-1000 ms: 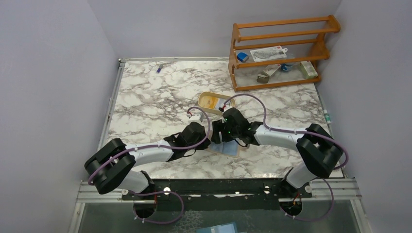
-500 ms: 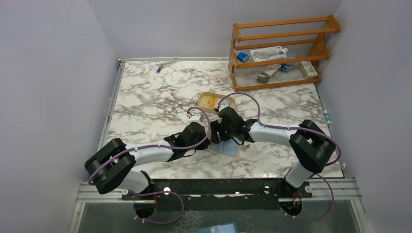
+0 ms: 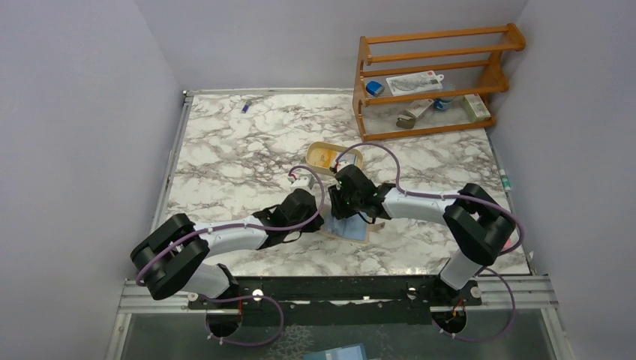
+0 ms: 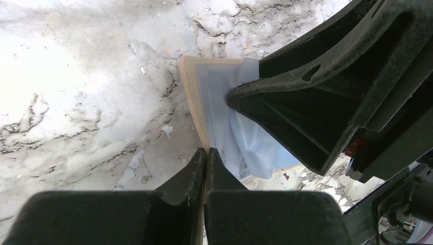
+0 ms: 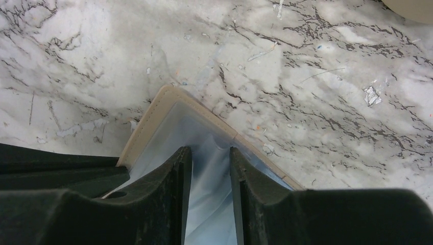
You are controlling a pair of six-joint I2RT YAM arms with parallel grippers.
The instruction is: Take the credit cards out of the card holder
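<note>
At 6 o'clock of the oval tray (image 3: pixel 330 144), the soft, surely light card holder (image 3: pixel 351 229) is pinched at its beige rim by the left gripper (image 4: pixel 206 153), while the right gripper (image 5: pixel 210 153), jaws narrowly apart, straddles its slick-looking blue pocket (image 5: pixel 204 130).

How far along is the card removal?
Done: a yellow-orange card and a whitish-blue card lie in the tray. In hand: left gripper pinches the edge of the open card holder; right gripper reaches into its pale blue inside, grip unclear. Left: any cards remaining inside, none visible.
</note>
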